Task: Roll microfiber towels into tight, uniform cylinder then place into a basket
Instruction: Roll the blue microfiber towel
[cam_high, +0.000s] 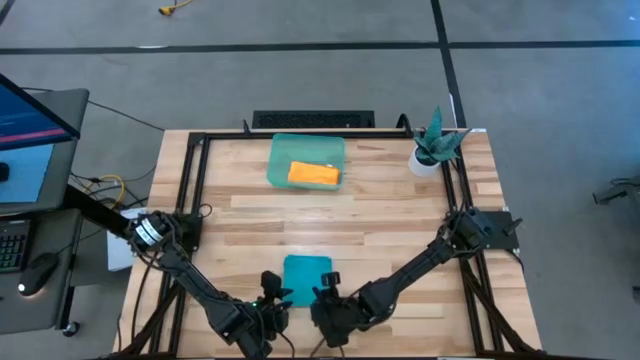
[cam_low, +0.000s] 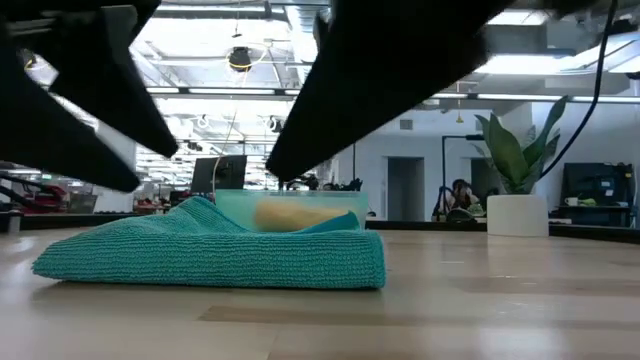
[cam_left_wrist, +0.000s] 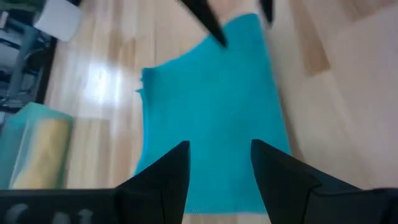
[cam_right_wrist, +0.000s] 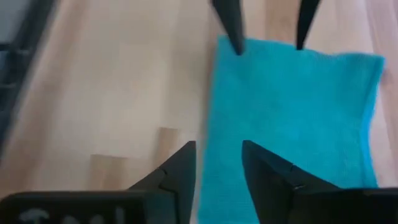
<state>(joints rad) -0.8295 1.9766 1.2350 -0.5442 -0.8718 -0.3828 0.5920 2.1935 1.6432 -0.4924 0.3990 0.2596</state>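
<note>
Overhead read, left to right, clock directions from table (cam_high: 380, 215) centre.

Left tool (cam_high: 272, 300) sits at about 7 o'clock, near the front edge, over the left front corner of the teal towel (cam_high: 306, 277). My left wrist cam shows the fingers (cam_left_wrist: 168, 177) spread, with the towel (cam_left_wrist: 211, 118) lying flat between and beyond them; nothing pinched.

The teal towel lies at about 6 o'clock, folded flat into a rectangle, not rolled. From the low cam it (cam_low: 215, 255) is a low flat stack on the table, with a slight hump toward its left end.

Right tool (cam_high: 327, 300) is at about 6 o'clock, just beside the towel's right front corner. Right wrist cam: fingers (cam_right_wrist: 180, 171) apart, straddling the towel's (cam_right_wrist: 292, 118) edge, one over bare wood, one over cloth. Neither tip touches the cloth. No grip.

The two tools face each other across the towel's near end; each wrist cam shows the other's tips at the far side.

Basket (cam_high: 285, 150) at about 12 o'clock, well apart from both tools, with the orange towel (cam_high: 314, 174) already inside, as a short roll.

Potted plant (cam_high: 432, 148) at about 1 o'clock, near the back right corner.
</note>
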